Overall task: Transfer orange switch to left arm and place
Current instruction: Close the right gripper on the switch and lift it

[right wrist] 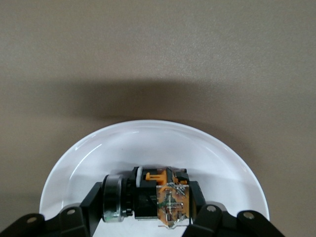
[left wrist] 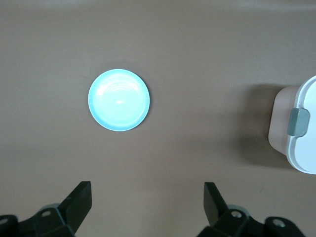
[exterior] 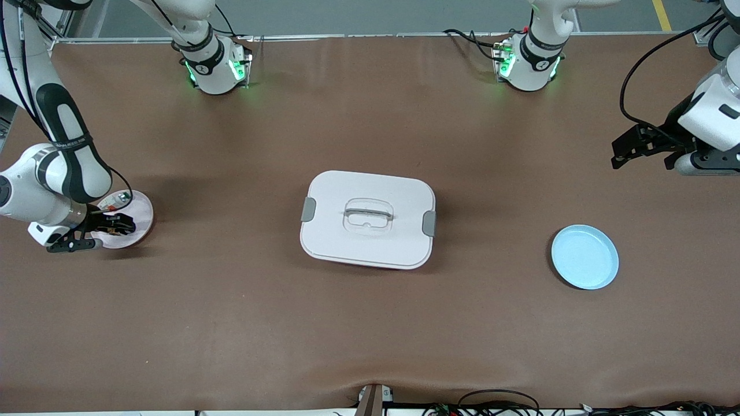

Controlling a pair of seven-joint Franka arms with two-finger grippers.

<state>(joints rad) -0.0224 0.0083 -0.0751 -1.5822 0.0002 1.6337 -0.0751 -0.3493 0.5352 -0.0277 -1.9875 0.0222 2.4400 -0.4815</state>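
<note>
Orange switch [right wrist: 148, 197] on white plate [exterior: 141, 216] at right arm's end of worktop [exterior: 231, 323], right gripper [right wrist: 148, 217] jaws closing around it. Blue plate [exterior: 584, 257], box [exterior: 367, 219] mid-worktop. Left gripper [left wrist: 148, 207] waits above worktop, jaws spread.

My right gripper [right wrist: 148, 217] is closing its jaws on the orange switch [right wrist: 160, 195], lying sideways in the white plate [right wrist: 148, 143]; the white latched box [exterior: 367, 218] sits mid-table.
</note>
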